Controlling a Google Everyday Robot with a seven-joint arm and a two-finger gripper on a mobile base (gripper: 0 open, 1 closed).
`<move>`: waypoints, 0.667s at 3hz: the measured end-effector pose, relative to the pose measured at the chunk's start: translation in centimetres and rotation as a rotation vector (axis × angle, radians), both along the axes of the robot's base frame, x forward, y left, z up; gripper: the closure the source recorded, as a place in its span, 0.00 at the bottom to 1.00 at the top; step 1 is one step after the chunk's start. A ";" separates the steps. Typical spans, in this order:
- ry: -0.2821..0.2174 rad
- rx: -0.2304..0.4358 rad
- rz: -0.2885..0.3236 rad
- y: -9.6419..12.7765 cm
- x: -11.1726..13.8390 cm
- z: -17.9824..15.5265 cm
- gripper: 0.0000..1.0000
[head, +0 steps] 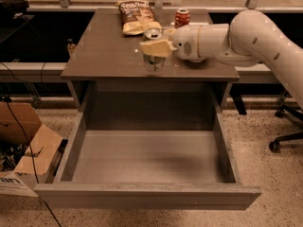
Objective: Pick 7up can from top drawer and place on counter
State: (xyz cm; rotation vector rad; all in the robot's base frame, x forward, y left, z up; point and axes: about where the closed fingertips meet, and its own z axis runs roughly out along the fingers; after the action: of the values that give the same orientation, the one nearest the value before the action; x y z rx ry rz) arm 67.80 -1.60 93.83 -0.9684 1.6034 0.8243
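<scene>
Hand (155,47) over counter (104,56) front — snack bag (136,17) behind
</scene>
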 end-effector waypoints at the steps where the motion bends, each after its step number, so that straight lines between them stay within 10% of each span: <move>1: -0.016 0.034 -0.037 1.5 2.5 -0.3 0.81; 2: -0.022 0.034 -0.093 2.6 4.9 -1.6 0.58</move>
State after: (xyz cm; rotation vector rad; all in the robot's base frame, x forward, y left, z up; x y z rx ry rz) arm 72.68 1.00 92.23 -0.8691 1.5985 0.7721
